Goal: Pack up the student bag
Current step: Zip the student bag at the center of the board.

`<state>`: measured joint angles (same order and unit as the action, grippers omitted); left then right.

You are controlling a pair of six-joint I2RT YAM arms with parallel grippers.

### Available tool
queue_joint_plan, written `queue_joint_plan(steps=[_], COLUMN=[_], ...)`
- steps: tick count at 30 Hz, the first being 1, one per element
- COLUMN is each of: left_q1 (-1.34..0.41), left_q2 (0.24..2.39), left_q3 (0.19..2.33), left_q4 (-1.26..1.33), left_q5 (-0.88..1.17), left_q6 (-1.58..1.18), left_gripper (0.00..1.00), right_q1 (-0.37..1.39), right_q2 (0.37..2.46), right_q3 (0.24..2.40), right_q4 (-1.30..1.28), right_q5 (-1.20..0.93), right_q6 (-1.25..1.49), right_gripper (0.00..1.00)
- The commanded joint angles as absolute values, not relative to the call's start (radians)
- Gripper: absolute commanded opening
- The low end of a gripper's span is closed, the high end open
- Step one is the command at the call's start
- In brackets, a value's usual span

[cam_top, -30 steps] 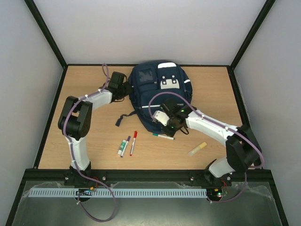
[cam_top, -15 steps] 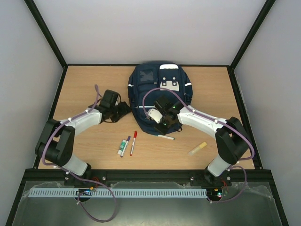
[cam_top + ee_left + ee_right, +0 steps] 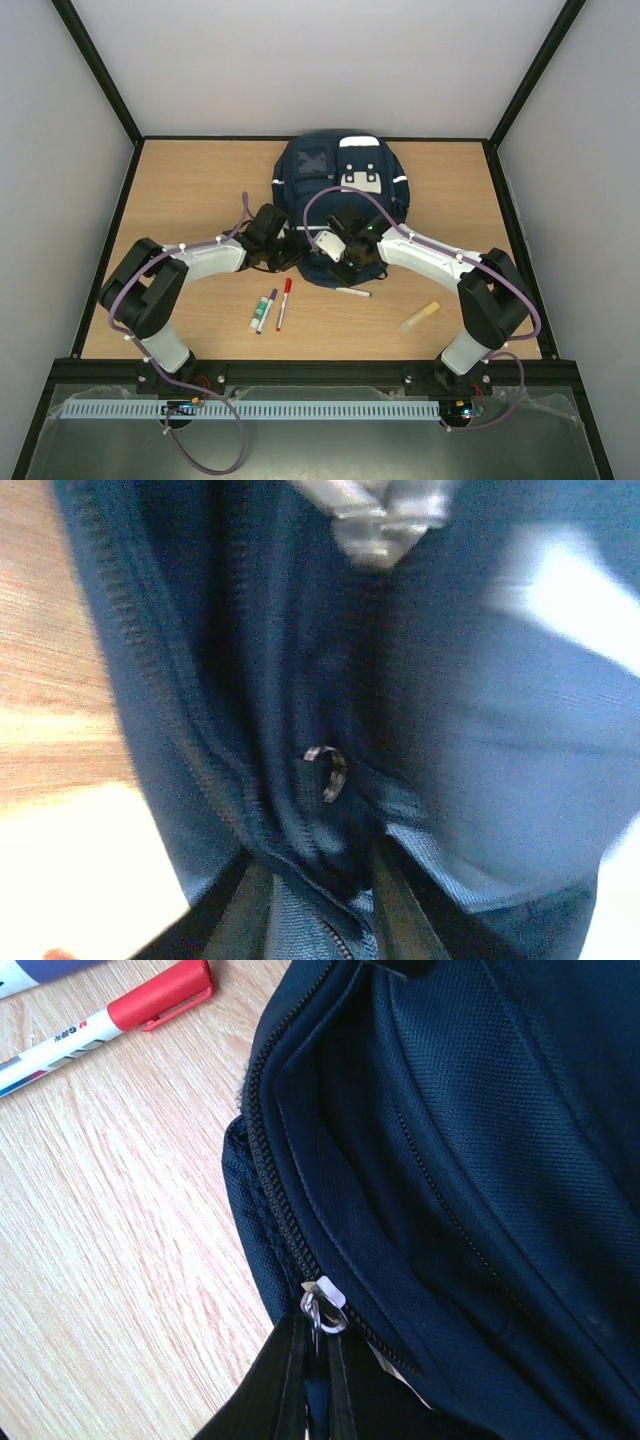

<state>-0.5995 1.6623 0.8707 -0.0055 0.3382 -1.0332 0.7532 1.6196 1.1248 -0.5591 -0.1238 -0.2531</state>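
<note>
Student bag (image 3: 300, 195) — navy, coarse-woven — is puckering; right gripper (image 3: 318, 1335) is pinching its metal zip pull (image 3: 322, 1308), left gripper (image 3: 318, 870) is clamping a fold.

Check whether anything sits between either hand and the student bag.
Nothing visible does. The right hand is shut on the zip pull at the student bag's near edge; the left hand's fingers straddle a fold of its fabric.
</note>
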Motion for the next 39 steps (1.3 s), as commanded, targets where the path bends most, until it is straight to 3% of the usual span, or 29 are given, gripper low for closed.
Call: queue_joint_plan(steps=[1, 2, 4, 19, 34, 35, 37, 39], left_q1=[-0.634, -0.635, -0.633, -0.528, -0.479, -0.486, -0.511, -0.552], left_q2=[1.687, 1.681, 1.659, 1.505, 1.442, 1.438, 1.418, 1.39], left_q3=[0.893, 0.891, 0.89, 0.798, 0.735, 0.733, 0.734, 0.745], left_q4=[0.036, 0.031, 0.009, -0.053, -0.023, -0.016, -0.011, -0.035], left_q5=[0.361, 0.35, 0.326, 0.272, 0.283, 0.29, 0.295, 0.274], left_q6=[-1.08, -1.081, -1.075, -1.019, -0.98, -0.98, -0.989, -1.009], left_gripper=[0.15, 0.07, 0.02, 0.02, 0.02, 0.08, 0.39, 0.56], right_q1=[0.76, 0.759, 0.75, 0.397, 0.264, 0.264, 0.276, 0.313], right_q2=[1.628, 1.63, 1.629, 1.504, 1.541, 1.535, 1.521, 1.507], right_q3=[1.143, 1.14, 1.13, 1.048, 1.047, 1.048, 1.044, 1.034], right_q4=[-0.588, -0.602, -0.626, -0.754, -0.836, -0.846, -0.854, -0.85], right_q5=[-0.164, -0.162, -0.146, -0.084, -0.058, -0.109, -0.179, -0.23], right_q6=[-0.25, -0.253, -0.267, -0.426, -0.501, -0.497, -0.486, -0.466], right_gripper=[0.01, 0.01, 0.01, 0.01, 0.01, 0.01, 0.01, 0.01])
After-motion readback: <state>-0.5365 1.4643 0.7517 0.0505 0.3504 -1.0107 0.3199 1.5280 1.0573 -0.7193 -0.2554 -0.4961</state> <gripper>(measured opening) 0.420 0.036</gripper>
